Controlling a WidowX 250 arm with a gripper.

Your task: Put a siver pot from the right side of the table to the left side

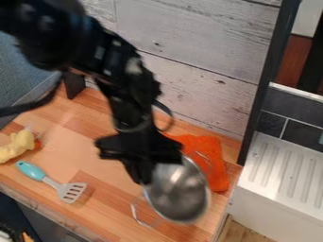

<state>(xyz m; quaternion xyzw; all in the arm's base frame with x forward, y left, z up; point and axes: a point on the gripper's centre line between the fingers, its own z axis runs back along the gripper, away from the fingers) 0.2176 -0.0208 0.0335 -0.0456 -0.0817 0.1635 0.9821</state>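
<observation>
Pot [181,194], silver and tilted at lower centre, is pinched in your hand [145,177], and too light a grip could let it swivel loose.

The light is bright and soft on the wood table [75,146]. The silver pot [180,201] has pale, shiny spots. It looks smeary, and so does the very dark arm [126,71].

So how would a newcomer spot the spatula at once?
On the wooden tabletop, look left of the silver pot, just below the yellow toy. The slotted spatula lies there, grey head toward the pot. Its turquoise handle sets it apart from yellow toy, pot and orange cloth.
</observation>
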